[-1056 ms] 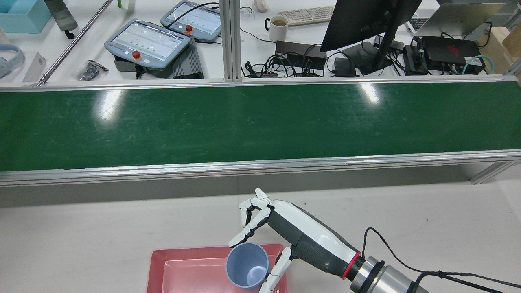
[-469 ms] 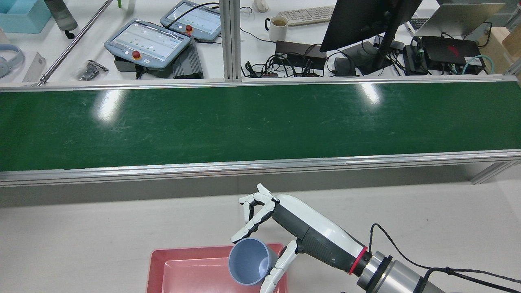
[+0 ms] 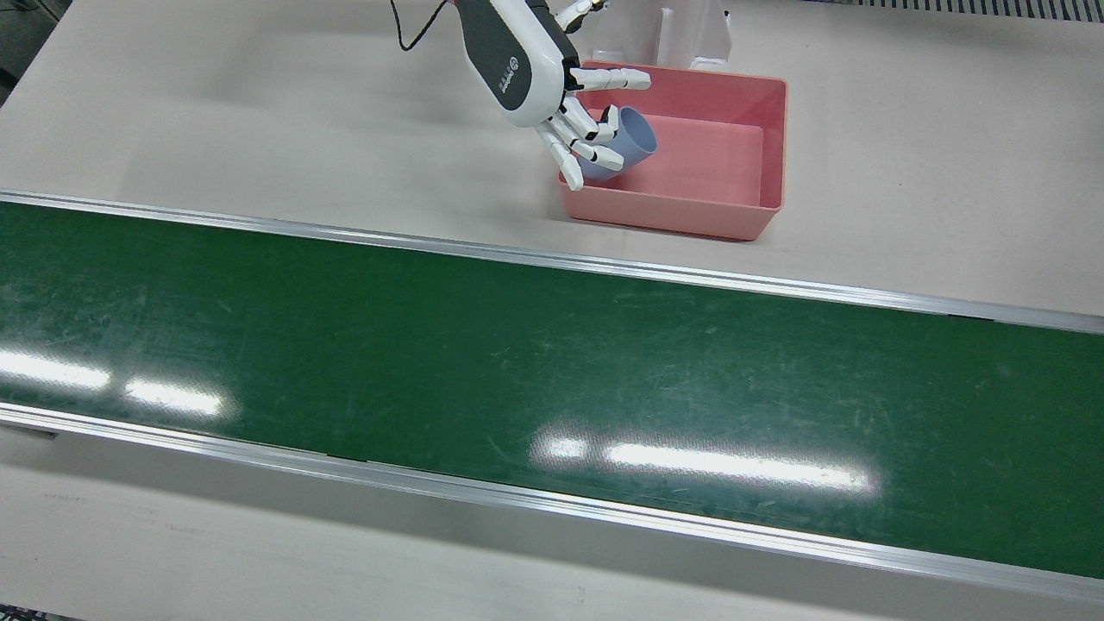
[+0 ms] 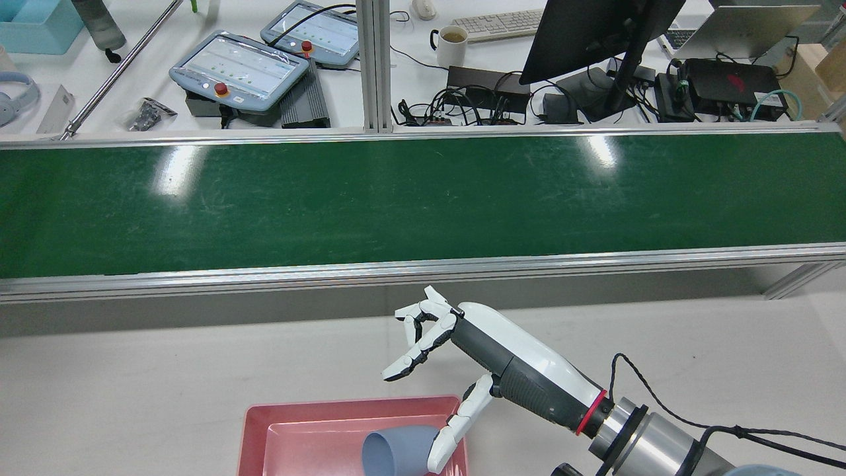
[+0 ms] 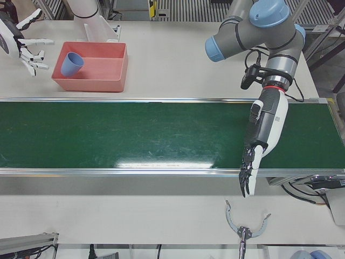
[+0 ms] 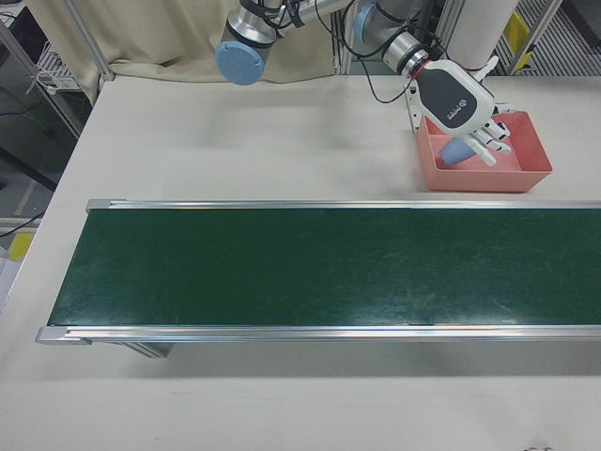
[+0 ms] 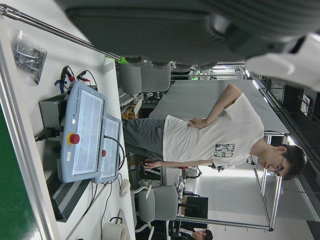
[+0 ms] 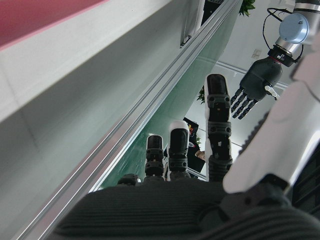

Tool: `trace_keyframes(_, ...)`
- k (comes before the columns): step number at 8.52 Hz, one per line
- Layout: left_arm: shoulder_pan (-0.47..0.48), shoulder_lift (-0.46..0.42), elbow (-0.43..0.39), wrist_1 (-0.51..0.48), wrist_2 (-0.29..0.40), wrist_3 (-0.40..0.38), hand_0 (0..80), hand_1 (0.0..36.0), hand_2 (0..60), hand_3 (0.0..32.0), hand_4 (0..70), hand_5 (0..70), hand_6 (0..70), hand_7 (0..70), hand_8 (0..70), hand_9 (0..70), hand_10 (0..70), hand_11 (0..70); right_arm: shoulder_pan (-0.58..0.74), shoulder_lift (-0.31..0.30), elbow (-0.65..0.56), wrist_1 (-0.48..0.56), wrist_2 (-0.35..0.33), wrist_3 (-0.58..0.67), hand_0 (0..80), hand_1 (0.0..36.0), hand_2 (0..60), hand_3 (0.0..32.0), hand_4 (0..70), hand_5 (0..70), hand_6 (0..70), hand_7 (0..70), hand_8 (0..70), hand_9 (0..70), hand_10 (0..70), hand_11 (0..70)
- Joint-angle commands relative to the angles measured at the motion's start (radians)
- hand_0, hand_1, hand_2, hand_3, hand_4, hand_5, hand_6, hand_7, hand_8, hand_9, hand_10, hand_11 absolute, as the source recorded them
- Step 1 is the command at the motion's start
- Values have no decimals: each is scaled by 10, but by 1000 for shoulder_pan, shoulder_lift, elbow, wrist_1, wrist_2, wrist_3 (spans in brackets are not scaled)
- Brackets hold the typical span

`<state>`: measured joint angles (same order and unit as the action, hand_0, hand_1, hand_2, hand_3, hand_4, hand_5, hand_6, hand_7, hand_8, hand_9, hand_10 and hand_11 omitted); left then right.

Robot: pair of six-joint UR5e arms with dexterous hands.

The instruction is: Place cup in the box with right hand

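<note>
Cup (image 4: 395,451) lies on its side in the pink box (image 4: 254,423), at the box's 3 o'clock end in rear view, released; right robot hand (image 4: 433,370) hovers above w/ fingers spread, holding nothing. Best move, imo: lift straight up before swinging away so the lowest finger, near the cup, doesn't drag it. Free tabletop (image 4: 132,383) at 9 and 3 o'clock, conveyor rail (image 4: 396,270) at 12; left robot hand (image 5: 259,143) is well apart over the belt, fingers straight, empty.

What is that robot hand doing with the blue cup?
The right hand has just put the blue cup into the pink box. The cup lies tipped on its side inside the box, and the hand is open above it, holding nothing. The left hand hangs over the green conveyor belt far away, not helping.
</note>
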<state>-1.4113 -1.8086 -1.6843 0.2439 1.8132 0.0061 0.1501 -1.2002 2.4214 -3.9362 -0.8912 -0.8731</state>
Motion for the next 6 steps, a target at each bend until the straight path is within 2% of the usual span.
trace_keyframes(1, 0, 0, 0, 0, 0, 0, 0, 0, 0, 0, 0, 0, 0, 0, 0, 0, 0, 0, 53, -19, 34, -2, 0, 23, 463, 0, 0, 0, 674, 0, 136, 695, 77, 236, 0, 0)
trace_keyframes(2, 0, 0, 0, 2, 0, 0, 0, 0, 0, 0, 0, 0, 0, 0, 0, 0, 0, 0, 95, -77, 107, -2, 3, 61, 462, 0, 0, 0, 666, 0, 134, 682, 77, 233, 0, 0)
trace_keyframes(3, 0, 2, 0, 2, 0, 0, 0, 0, 0, 0, 0, 0, 0, 0, 0, 0, 0, 0, 171, -119, 158, -2, 0, 104, 475, 0, 0, 0, 606, 1, 131, 649, 79, 230, 0, 0)
trace_keyframes(4, 0, 2, 0, 0, 0, 0, 0, 0, 0, 0, 0, 0, 0, 0, 0, 0, 0, 0, 243, -163, 180, -2, 0, 190, 535, 18, 0, 0, 592, 23, 135, 638, 88, 235, 4, 10)
trace_keyframes(5, 0, 0, 0, 0, 0, 0, 0, 0, 0, 0, 0, 0, 0, 0, 0, 0, 0, 0, 335, -218, 180, -2, -2, 288, 565, 70, 0, 0, 552, 37, 128, 575, 86, 221, 11, 26)
trace_keyframes(6, 0, 0, 0, 0, 0, 0, 0, 0, 0, 0, 0, 0, 0, 0, 0, 0, 0, 0, 438, -260, 183, -2, -5, 354, 556, 67, 0, 0, 527, 36, 121, 536, 82, 210, 12, 27)
